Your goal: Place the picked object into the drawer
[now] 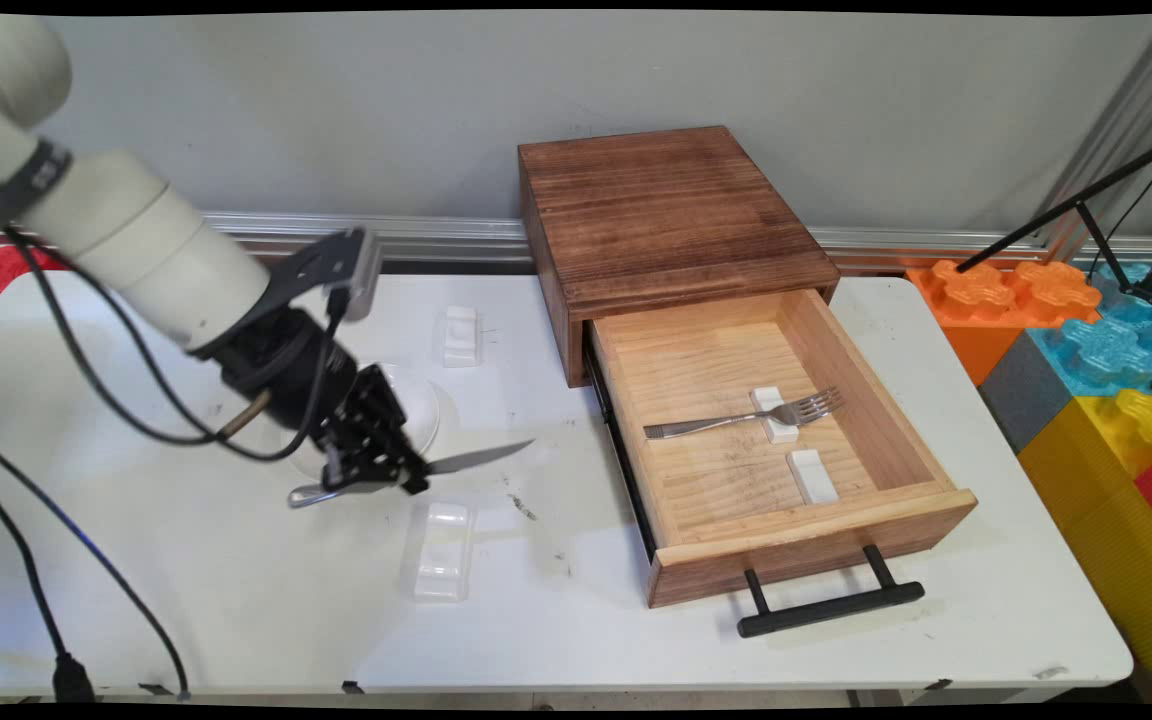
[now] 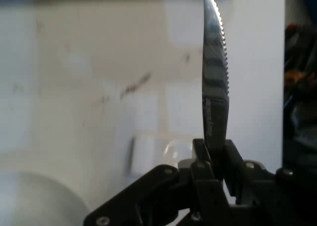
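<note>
My gripper [image 1: 376, 470] is shut on a steel table knife [image 1: 476, 458], held above the white table [image 1: 236, 600] left of centre. Its serrated blade points right toward the open wooden drawer [image 1: 896, 420], and its handle end sticks out to the left. In the hand view the knife blade [image 2: 215, 87] rises straight up from between my fingers [image 2: 203, 161]. A clear plastic rest [image 1: 443, 550] lies on the table just below the knife. A white plate [image 1: 416, 405] sits behind the gripper, partly hidden by it.
The drawer is pulled out of a dark wooden box [image 1: 661, 210] and holds a fork [image 1: 746, 420] on a white rest, plus a second white rest [image 1: 813, 475]. Another white rest [image 1: 460, 335] lies near the wall. Coloured foam blocks [image 1: 1086, 350] stand at the right.
</note>
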